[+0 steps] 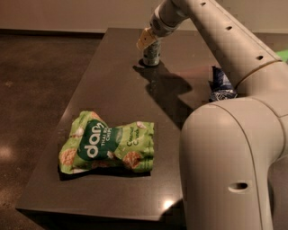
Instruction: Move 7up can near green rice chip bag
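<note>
Table (112, 90): green rice chip bag (108, 148) nr front-left corner; 7up can (151, 56) far edge, gripper (150, 41) at its top; blue bag (220, 85) rt edge.

Bright green bag (108, 146) (white lettering); cream gripper (150, 44) at silver-green can (151, 56).

Small silver-and-pale-green metal 7up can (152, 55) is seen upright, far centre, right under the gripper (150, 43). Large crumpled bright green rice chip bag (108, 146) is laid flat near left, well apart.

I see a dark, glossy table (112, 197) standing on a dark polished floor (36, 81). A pale wall (67, 13) runs behind.
</note>
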Available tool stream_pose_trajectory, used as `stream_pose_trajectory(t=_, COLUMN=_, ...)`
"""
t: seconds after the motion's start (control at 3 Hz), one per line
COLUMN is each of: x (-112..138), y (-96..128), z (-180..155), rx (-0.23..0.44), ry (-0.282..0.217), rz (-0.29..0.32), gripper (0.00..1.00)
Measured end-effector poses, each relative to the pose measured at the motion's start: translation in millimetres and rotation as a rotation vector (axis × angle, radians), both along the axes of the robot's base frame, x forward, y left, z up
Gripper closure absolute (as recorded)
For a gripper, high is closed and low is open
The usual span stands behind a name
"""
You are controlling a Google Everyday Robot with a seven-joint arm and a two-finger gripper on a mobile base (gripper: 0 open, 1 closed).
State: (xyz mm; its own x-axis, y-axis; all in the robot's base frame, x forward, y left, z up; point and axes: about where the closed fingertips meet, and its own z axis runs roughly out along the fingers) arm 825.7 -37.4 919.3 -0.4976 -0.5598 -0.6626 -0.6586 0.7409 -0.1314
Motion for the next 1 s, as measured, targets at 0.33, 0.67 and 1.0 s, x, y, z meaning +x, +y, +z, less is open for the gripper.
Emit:
stream_pose_trajectory(t=0.33, x=-7, y=4, z=10, rx=0.017, ry=-0.017, rz=0.035, gripper=0.61)
stream_pose_trajectory(t=0.67, x=-24, y=7, z=22, rx=0.030, ry=-0.028, rz=0.088, gripper=0.83)
stream_pose_trajectory(t=1.0, x=-54, y=9, z=34, rx=0.022, ry=-0.038, rz=0.164, gripper=1.00)
